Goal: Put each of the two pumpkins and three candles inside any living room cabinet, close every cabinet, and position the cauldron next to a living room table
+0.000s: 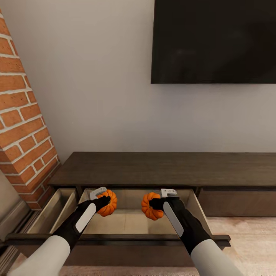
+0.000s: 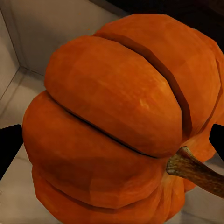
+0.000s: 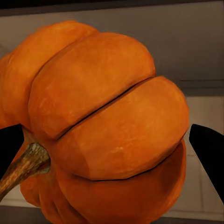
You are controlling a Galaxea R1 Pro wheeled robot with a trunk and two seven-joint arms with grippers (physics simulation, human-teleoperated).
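Note:
Two small ribbed orange pumpkins hang over the open middle drawer of the long dark-brown cabinet (image 1: 153,168). My left gripper (image 1: 104,200) is shut on the left pumpkin (image 1: 109,203), which looms large in the left wrist view (image 2: 116,126) with black fingertips (image 2: 9,149) at either side. My right gripper (image 1: 155,203) is shut on the right pumpkin (image 1: 150,207), seen close in the right wrist view (image 3: 102,126) between its fingertips (image 3: 210,154). Both pumpkins sit above the pale tan drawer floor (image 1: 126,222). The candles, cauldron and table are out of view.
A second drawer (image 1: 53,209) stands open at the left of the cabinet. A brick column (image 1: 23,126) rises at the left. A dark TV (image 1: 214,42) hangs on the grey wall above the cabinet. The drawer's dark front edge (image 1: 126,239) crosses just ahead of my forearms.

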